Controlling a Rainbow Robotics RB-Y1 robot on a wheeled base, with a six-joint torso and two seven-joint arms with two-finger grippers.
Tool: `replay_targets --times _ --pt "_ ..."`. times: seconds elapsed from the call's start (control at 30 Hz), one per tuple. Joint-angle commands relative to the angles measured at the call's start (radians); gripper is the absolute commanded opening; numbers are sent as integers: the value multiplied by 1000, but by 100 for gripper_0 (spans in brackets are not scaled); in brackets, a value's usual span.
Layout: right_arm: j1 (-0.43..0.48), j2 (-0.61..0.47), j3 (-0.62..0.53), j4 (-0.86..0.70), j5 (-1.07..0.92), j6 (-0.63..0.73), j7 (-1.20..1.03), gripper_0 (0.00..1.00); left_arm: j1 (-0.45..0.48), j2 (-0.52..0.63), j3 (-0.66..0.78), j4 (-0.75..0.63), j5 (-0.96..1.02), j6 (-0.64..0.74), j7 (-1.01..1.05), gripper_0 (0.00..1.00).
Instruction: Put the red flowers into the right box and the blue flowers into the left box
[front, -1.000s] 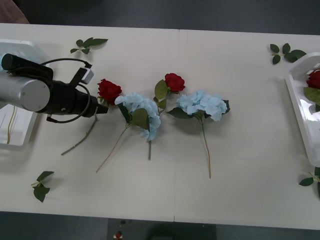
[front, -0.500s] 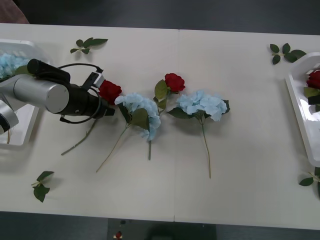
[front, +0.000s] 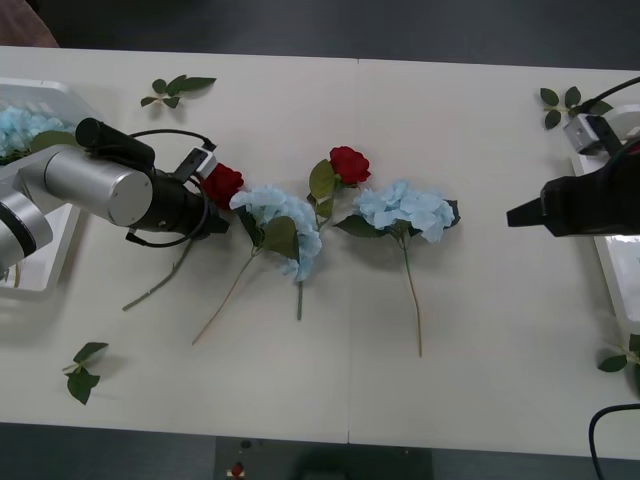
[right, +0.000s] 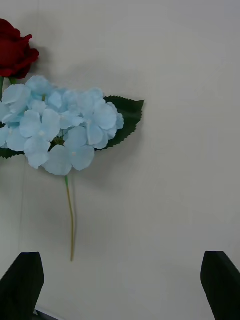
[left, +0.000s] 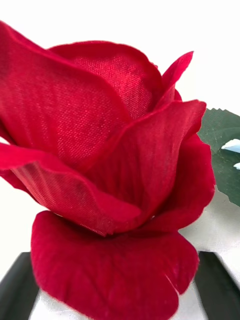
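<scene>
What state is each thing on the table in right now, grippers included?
Left gripper: open, around the left rose.
Left rose: lying on the table, not lifted.
Middle rose: lying loose.
Two blue flowers: lying loose.
Right gripper: open, holding nothing.
Left box: holds a blue flower.

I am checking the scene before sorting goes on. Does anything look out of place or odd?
Only small things. Loose leaf sprigs lie scattered on the table, detached from any stem. The left end effector is at a red rose, although red flowers belong in the right box. Nothing looks damaged.
</scene>
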Motion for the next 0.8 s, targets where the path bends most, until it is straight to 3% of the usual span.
replay_targets --times 0.03,0.13,0.2,0.37,0.53,0.8 --pt "-17 33 96 -58 60 -14 -86 91 -20 -9 9 3 -9 -12 -54 50" --pt "-17 65 178 -58 133 -46 -121 92 -20 -11 9 3 -14 -11 -57 29" --pt "-17 85 234 -56 185 -66 -147 92 -20 -11 9 3 -15 -11 -58 20" --pt "-12 99 359 -41 286 -123 -205 92 -20 -14 9 3 -20 -11 -60 7" --pt "5 102 468 13 360 -237 -238 92 -20 -17 9 3 -27 -11 -61 0" --pt "6 122 562 131 470 -364 -241 91 -32 3 9 -26 -24 -11 -58 0"
